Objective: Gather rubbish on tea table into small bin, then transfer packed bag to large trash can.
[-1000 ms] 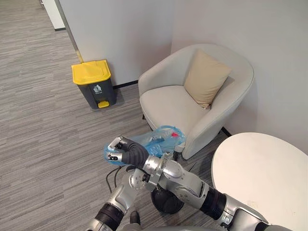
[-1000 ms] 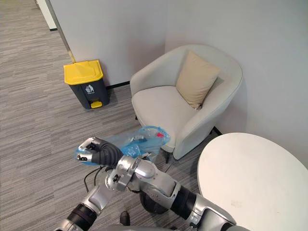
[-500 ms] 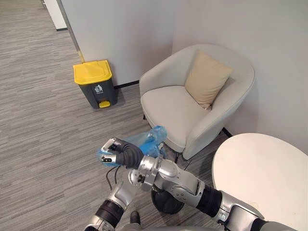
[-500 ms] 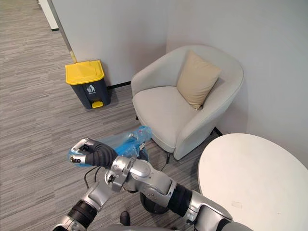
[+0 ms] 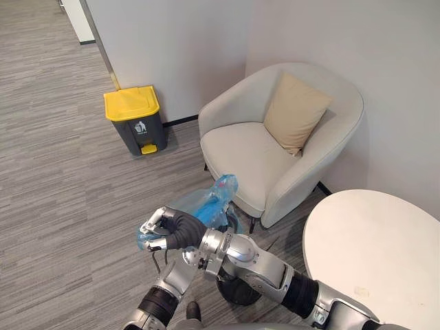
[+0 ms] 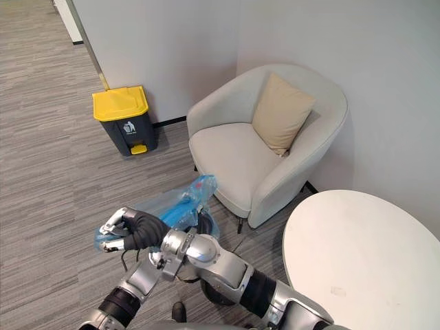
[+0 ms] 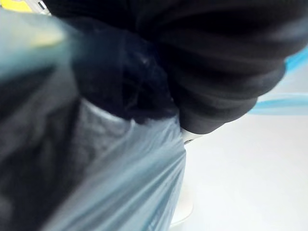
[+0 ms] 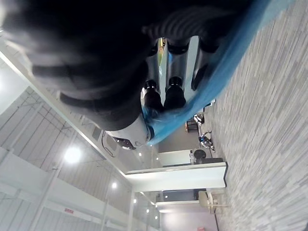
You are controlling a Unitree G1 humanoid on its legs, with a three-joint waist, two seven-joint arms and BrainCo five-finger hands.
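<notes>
A blue plastic bag (image 5: 210, 199) with rubbish in it hangs over the floor in front of the armchair. My right hand (image 5: 172, 230) reaches across from the right; its fingers (image 5: 150, 223) are half curled round the bag's end. My left arm rises from below and passes under the right wrist. In the left wrist view, the left hand (image 7: 231, 72) is curled right against bunched blue plastic (image 7: 120, 183). The large trash can (image 5: 134, 118), grey with a shut yellow lid, stands by the wall well beyond the bag.
A cream armchair (image 5: 275, 137) with a beige cushion (image 5: 295, 110) sits in the corner just right of the bag. The round white tea table (image 5: 371, 247) is at lower right. A small dark bin (image 5: 237, 289) stands on the carpet under my right arm.
My right hand has moved down and to the left with the bag and has partly opened. The bag's bulk now trails higher behind it.
</notes>
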